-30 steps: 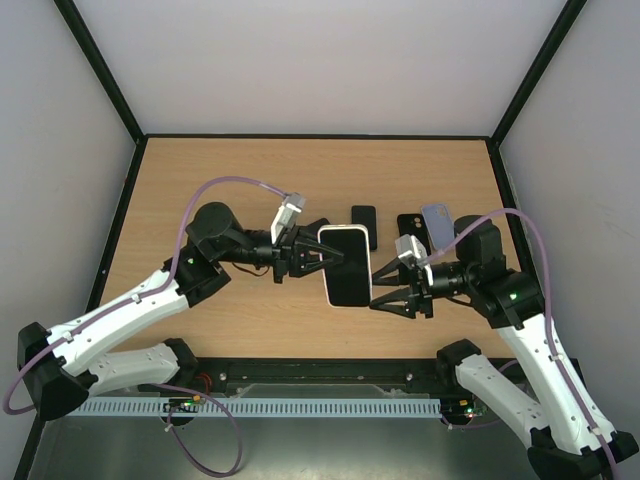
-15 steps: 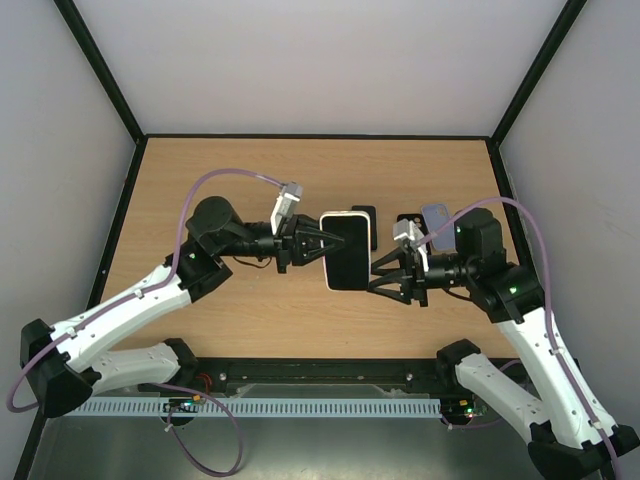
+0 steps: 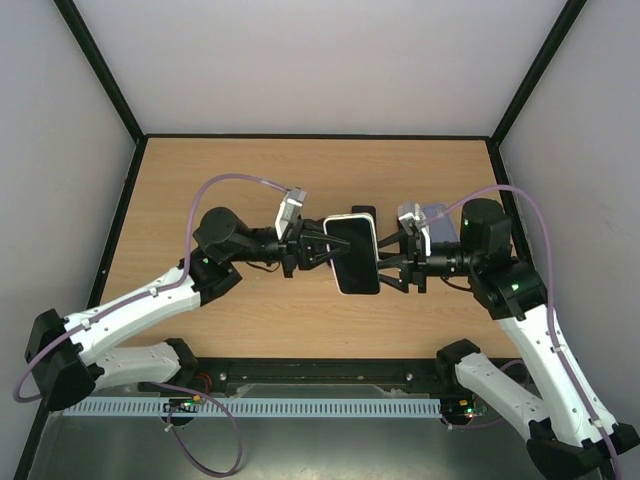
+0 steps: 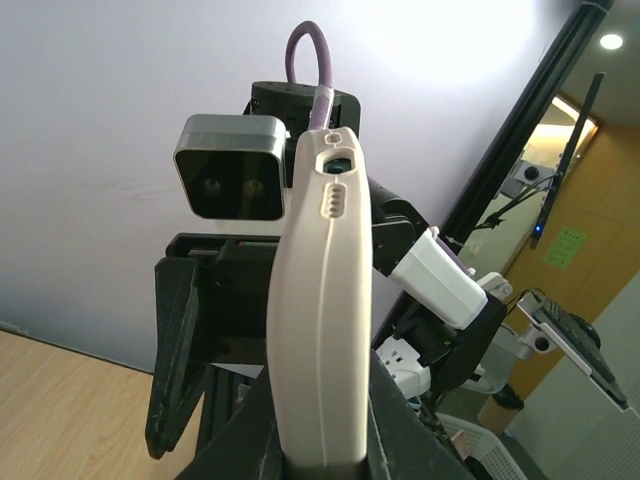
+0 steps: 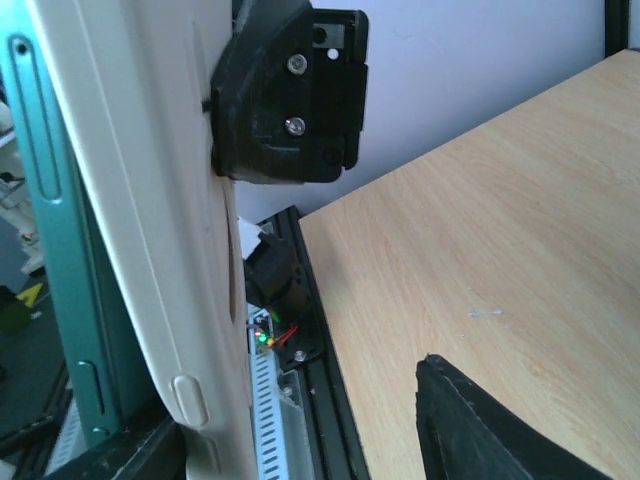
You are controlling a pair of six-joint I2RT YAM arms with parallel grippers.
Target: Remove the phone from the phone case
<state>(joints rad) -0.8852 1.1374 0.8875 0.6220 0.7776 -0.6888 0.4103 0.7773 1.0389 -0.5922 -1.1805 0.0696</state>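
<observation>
The phone in its cream case (image 3: 353, 254) is held in the air over the middle of the table, screen up. My left gripper (image 3: 325, 250) is shut on the case's left edge. In the left wrist view the case's side (image 4: 318, 300) stands up between my gripper's (image 4: 320, 425) two fingers. My right gripper (image 3: 388, 267) is open at the phone's right edge. In the right wrist view the cream case (image 5: 150, 220) and the phone's teal edge (image 5: 55, 250) lie against the left finger. The right finger (image 5: 490, 425) stands well apart from them.
A small black object (image 3: 364, 212) lies on the wooden table (image 3: 220, 180) just behind the phone. A lavender object (image 3: 438, 213) lies behind my right wrist. Black frame rails and grey walls bound the table. A cable tray runs along the near edge.
My right arm has moved toward the back of the table. The phone has shifted right and turned slightly in my left gripper. My right gripper has come up to its right edge.
</observation>
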